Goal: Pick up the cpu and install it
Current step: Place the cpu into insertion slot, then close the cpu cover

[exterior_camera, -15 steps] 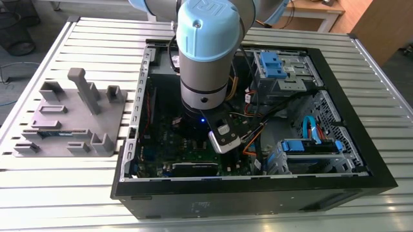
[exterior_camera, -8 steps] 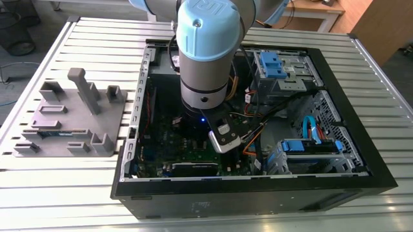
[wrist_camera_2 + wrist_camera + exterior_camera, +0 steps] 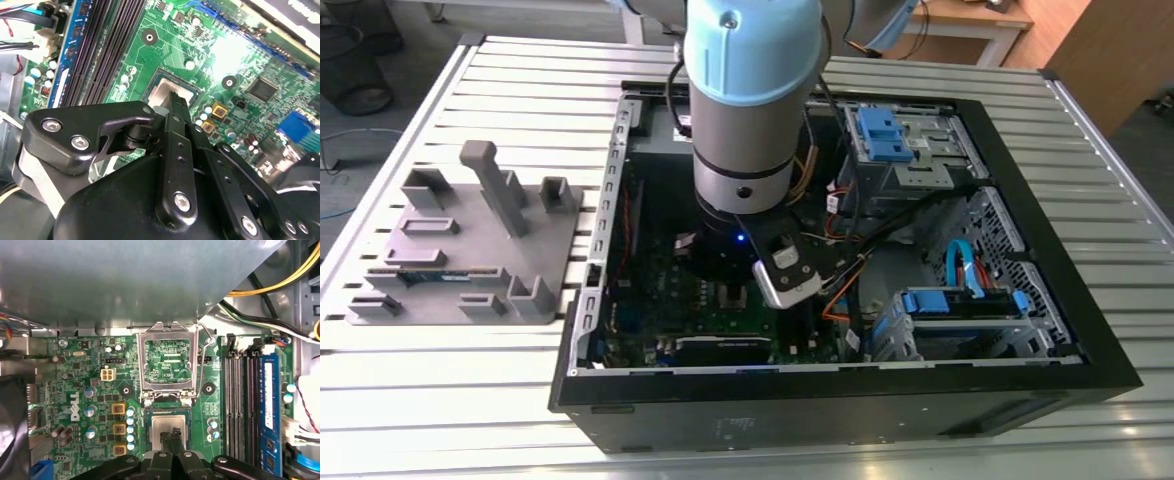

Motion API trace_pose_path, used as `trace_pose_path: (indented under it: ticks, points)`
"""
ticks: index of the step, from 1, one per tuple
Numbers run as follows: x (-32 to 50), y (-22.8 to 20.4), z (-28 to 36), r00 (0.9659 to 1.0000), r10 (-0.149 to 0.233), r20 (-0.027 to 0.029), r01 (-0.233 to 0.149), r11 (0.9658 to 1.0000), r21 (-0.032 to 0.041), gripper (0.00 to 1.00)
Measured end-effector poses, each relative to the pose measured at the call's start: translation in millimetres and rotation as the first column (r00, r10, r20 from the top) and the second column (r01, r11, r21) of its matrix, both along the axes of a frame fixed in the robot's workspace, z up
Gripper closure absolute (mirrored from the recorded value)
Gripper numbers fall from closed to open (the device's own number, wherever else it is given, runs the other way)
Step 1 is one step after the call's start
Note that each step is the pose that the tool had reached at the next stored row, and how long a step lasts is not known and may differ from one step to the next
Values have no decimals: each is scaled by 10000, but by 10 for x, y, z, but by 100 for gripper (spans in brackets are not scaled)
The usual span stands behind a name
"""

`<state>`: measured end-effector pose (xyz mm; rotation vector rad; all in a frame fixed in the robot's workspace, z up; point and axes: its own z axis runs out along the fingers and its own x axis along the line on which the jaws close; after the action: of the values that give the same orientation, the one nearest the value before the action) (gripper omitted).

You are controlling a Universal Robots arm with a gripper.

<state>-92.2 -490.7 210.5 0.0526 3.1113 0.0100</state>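
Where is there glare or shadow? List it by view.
Second wrist view: hard glare whites out a patch of the motherboard beyond the cpu. First wrist view: even light, the cpu top pale. Exterior view: the arm overhangs the dim inside of the case.

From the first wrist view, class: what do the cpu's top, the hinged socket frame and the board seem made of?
The cpu: metal lid, matte silvery-white with soft sheen. The hinged socket frame: bare metal, probably steel, by its bright glinting edges. The board: likely fibreglass laminate under glossy green coating with traces.
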Motion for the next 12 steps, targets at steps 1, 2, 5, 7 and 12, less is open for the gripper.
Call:
trace_pose_path:
  ticks: [1,2,5,7,12]
  points:
    - [0,0,22,10000,0,0,0,10000,0,89]
    - [0,0,42,10000,0,0,0,10000,1,89]
    - [0,0,101,10000,0,1,0,10000,1,89]
    - [0,0,129,10000,0,0,0,10000,0,89]
    - [0,0,147,10000,0,0,0,10000,1,89]
